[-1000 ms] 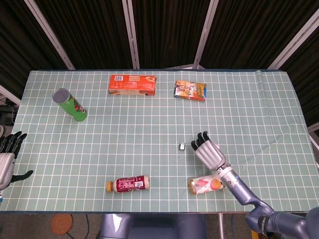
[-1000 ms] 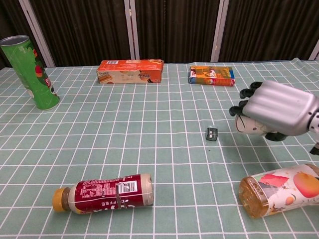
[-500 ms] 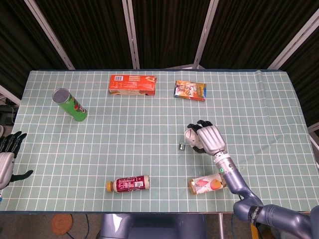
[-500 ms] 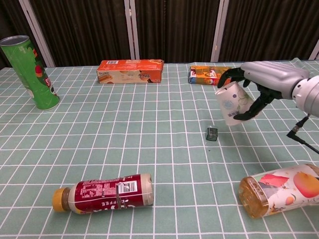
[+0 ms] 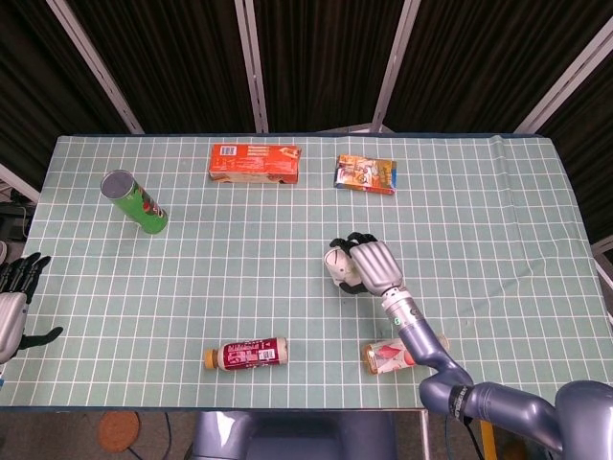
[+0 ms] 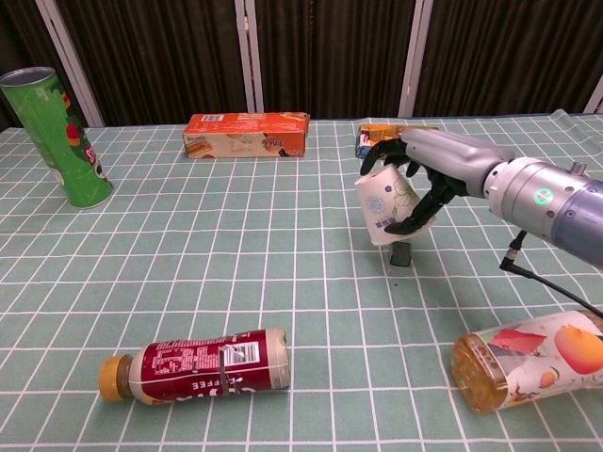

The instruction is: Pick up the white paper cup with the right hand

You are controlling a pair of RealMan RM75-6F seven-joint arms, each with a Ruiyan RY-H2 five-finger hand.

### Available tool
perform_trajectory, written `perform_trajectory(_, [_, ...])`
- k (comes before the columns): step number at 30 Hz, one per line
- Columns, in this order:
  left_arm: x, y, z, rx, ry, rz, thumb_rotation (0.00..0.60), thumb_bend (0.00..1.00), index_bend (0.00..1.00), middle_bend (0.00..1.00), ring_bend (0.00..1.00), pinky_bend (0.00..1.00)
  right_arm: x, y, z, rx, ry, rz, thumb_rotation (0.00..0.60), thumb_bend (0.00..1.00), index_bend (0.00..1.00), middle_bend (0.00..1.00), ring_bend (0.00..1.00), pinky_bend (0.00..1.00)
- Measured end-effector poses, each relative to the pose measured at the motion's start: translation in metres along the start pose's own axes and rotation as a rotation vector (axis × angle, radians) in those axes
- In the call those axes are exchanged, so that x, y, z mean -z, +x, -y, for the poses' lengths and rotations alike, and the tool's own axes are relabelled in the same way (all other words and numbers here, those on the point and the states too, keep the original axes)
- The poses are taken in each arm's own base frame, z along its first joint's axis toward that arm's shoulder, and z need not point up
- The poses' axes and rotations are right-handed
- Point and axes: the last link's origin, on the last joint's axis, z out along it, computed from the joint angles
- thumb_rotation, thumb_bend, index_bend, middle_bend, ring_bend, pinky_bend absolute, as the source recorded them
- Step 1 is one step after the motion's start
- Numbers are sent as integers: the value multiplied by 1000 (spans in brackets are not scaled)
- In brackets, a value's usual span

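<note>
Your right hand [image 6: 419, 179] grips the cup [image 6: 384, 206], lifted off the bench [image 6: 283, 282]. Its print is unreadable. Your left hand [image 5: 14, 302] rests open.

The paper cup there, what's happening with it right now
The right hand holds the white paper cup with its fingers wrapped around it, clear of the green gridded table and just above a small dark object. The left hand rests at the table's left edge, holding nothing. Two bottles lie near the front edge, untouched.

Lab test bench: gridded mat [image 5: 239, 268], black curtains [image 5: 316, 57], scattered groceries.
</note>
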Motion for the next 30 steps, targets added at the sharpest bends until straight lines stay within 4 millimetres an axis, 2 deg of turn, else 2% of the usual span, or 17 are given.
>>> perform_trajectory(12, [0,0,0,1,-1,5,600,0,0,0,0,0,-2,-5,-8,23,-15,-4,600,120,268,403,182,233])
perform_trajectory(19, [1,-1,-1,1,-4,6,600,0,0,0,0,0,3,-7,-10,8,-11,44,600,73,158,247,79,143])
perform_trajectory(30, [1,-1,-1,-2,-2,9,600,0,0,0,0,0,19,-6,-9,21,24,88,600,62,72,124,0,65])
